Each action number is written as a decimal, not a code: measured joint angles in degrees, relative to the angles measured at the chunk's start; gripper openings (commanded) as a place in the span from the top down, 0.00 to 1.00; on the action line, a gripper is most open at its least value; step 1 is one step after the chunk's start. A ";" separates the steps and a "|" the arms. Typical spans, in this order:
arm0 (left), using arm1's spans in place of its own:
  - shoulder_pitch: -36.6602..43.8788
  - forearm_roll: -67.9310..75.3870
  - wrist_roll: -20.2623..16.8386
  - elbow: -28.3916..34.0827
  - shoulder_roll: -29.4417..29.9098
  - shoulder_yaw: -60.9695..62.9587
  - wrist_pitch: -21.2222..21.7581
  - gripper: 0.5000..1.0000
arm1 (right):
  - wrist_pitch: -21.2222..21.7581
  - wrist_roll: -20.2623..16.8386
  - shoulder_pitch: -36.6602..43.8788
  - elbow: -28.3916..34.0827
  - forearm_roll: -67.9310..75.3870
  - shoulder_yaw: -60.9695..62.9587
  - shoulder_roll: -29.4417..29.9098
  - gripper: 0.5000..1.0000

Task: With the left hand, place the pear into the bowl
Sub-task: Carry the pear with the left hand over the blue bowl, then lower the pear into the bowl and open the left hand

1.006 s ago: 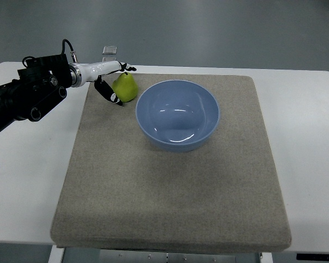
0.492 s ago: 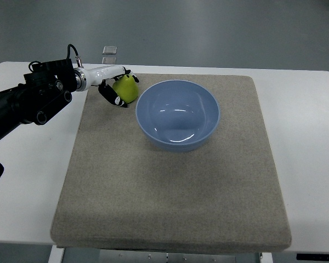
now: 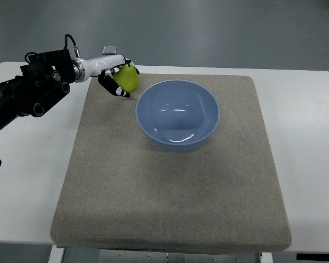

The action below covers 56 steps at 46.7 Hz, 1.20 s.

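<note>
The black left arm enters from the left edge. Its white-and-black left hand (image 3: 116, 78) is clenched around the yellow-green pear (image 3: 128, 78), just left of the light blue round plastic bowl (image 3: 177, 114) and near its far-left rim. The bowl stands on a beige felt mat (image 3: 170, 192) covering the white table (image 3: 30, 181).
</note>
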 measured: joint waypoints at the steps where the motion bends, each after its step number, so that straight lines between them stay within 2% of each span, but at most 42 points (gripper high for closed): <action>1: -0.13 -0.16 0.00 0.01 0.39 -0.12 0.00 1.00 | 0.00 0.00 0.00 0.00 0.00 0.00 0.00 0.15; 9: -2.85 -8.02 -0.12 -2.67 4.36 -0.34 -1.19 1.00 | 0.00 0.02 0.00 0.00 0.00 0.00 0.00 0.15; 18: -6.11 -16.21 -0.11 -15.08 12.68 -0.27 -6.45 1.00 | 0.00 0.01 0.00 0.00 0.00 0.00 0.00 0.15; 22: -6.73 -16.34 -0.09 -19.29 13.95 -0.28 -7.21 1.00 | 0.00 0.00 0.00 0.00 0.00 0.00 0.00 0.15; 39: -6.69 -14.87 0.14 -32.90 11.72 0.95 -7.75 1.00 | 0.00 0.00 0.00 0.00 -0.01 0.00 0.00 0.15; 48: -6.13 -14.47 0.25 -33.27 11.04 5.39 -7.46 1.00 | 0.00 0.00 0.00 0.00 -0.01 0.00 0.00 0.15; 56: -4.41 -12.24 0.22 -32.78 7.27 7.52 -6.77 1.00 | -0.01 0.00 0.00 0.00 -0.01 0.00 0.00 0.15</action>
